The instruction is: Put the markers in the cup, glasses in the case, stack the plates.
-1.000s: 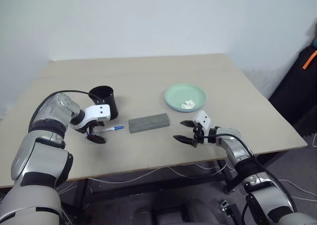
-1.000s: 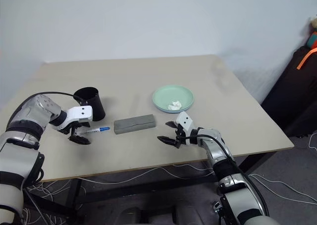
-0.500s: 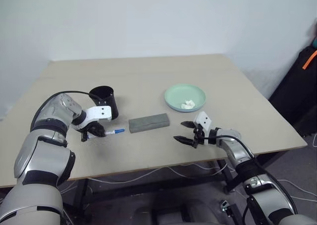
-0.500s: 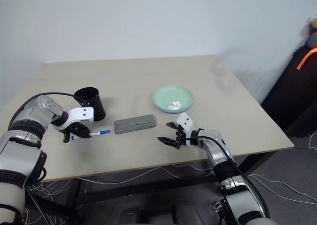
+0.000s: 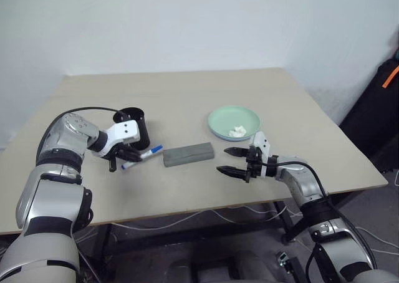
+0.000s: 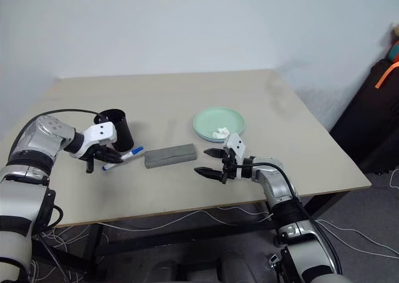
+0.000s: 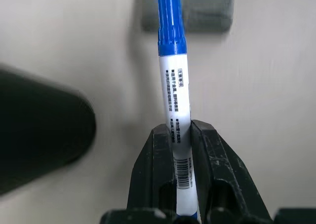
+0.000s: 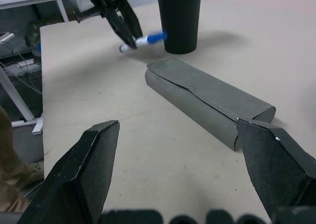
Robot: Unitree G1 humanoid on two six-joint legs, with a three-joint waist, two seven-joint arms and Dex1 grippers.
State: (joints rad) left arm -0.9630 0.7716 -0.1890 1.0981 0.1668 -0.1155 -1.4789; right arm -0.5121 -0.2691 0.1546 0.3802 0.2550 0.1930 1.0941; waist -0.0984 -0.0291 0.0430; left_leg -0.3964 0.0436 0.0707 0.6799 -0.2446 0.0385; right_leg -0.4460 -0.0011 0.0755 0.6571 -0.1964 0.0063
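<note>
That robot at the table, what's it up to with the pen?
Its left gripper is shut on a blue-capped marker, held beside the black cup. The right gripper hangs open near the closed grey case. A mint green plate with something small and white on it sits further back.

A bare test room or lab: plain white walls [image 5: 187,21], one beige table [image 5: 187,93], loose cables [image 6: 156,224] hanging under its front edge.
</note>
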